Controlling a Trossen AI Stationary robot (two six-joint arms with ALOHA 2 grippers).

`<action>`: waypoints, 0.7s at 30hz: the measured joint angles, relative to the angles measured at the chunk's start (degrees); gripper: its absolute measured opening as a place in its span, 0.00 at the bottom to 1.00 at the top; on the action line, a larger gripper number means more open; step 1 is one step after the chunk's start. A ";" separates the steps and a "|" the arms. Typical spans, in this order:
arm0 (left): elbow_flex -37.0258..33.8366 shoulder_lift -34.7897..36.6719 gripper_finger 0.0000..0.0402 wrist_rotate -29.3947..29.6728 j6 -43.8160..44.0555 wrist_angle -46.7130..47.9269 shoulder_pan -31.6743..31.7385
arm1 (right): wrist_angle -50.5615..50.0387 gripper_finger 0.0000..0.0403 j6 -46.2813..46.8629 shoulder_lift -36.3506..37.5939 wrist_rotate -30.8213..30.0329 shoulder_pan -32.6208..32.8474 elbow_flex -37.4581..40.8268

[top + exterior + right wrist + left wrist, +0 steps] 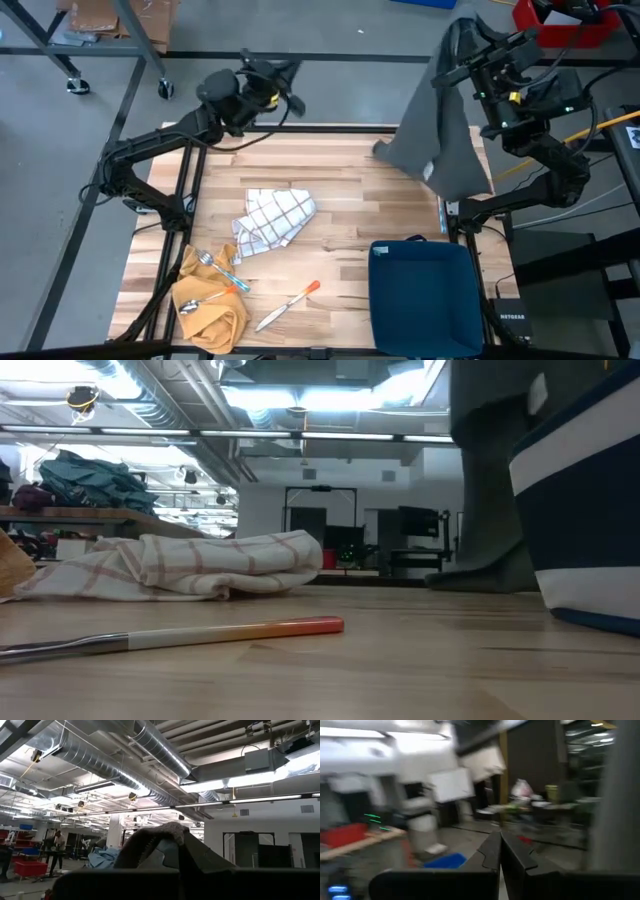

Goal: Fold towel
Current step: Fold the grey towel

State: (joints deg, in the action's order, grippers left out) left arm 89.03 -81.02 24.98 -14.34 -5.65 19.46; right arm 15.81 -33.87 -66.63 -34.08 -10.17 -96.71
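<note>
right hand (462, 45) clamped on grey towel (440, 140) | left hand (290, 72) together, empty

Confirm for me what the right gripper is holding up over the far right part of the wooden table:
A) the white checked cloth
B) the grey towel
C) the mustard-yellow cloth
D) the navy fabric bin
B: the right gripper is shut on the grey towel, which hangs down from it with its lower edge on the wooden table, while the white checked cloth lies crumpled mid-table.
</note>
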 joint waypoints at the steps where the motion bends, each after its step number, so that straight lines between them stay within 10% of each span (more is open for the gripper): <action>1: 0.00 -0.11 0.00 -2.34 1.75 1.45 -0.12 | 0.00 0.00 0.02 0.02 -0.01 0.00 -0.02; 8: 0.00 -3.12 0.04 -10.78 3.78 4.30 -3.15 | -1.44 0.00 0.11 0.00 0.01 0.00 -0.02; 21: 0.00 -12.56 0.44 -11.15 -6.35 5.15 -12.72 | -2.47 0.00 0.10 0.00 -0.01 0.00 -0.02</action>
State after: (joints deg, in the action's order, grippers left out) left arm 89.03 -93.58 13.83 -20.68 -0.50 6.74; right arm 13.34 -33.77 -66.63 -34.09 -10.17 -96.73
